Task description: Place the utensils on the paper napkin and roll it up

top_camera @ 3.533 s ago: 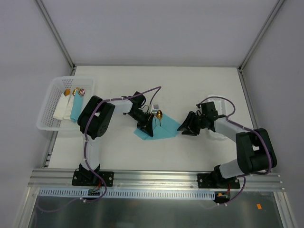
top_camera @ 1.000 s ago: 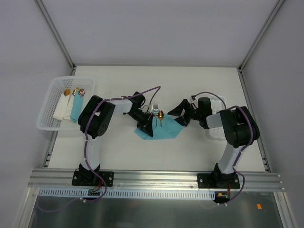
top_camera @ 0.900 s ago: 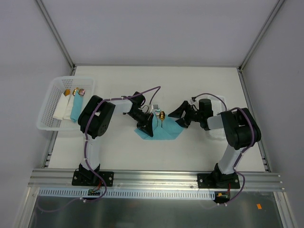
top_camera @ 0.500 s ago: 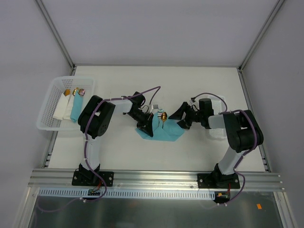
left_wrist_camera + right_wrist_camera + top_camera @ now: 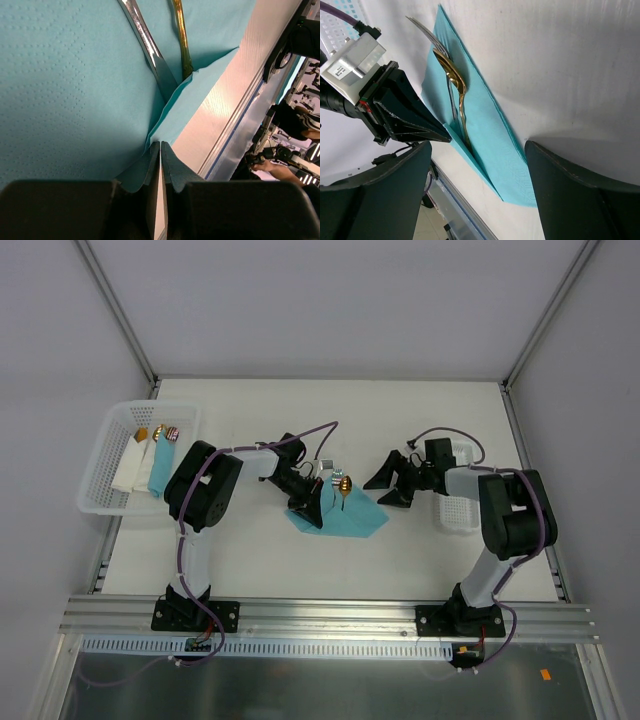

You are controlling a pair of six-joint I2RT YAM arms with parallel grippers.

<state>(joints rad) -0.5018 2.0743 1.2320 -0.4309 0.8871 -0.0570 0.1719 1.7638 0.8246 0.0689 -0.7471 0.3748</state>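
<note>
This is a robotics lab test cell: 2 black-and-white jointed robot arms, the left arm (image 5: 205, 485) and the right arm (image 5: 515, 515), are bolted to a ribbed aluminium rail (image 5: 330, 612) at the near edge of a flat white tabletop (image 5: 330, 420). Plain grey wall panels (image 5: 320, 300) set in slim metal frame posts (image 5: 113, 305) enclose the table, and purple cables (image 5: 181, 560) run along the arms.

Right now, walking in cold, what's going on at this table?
The left pincer is shut on an edge of the turquoise paper napkin. The utensils, one gold and one silver, lie on it with their handles tucked under a fold. The right pincer is open beside the napkin, holding nothing. The napkin is not yet rolled up.
</note>
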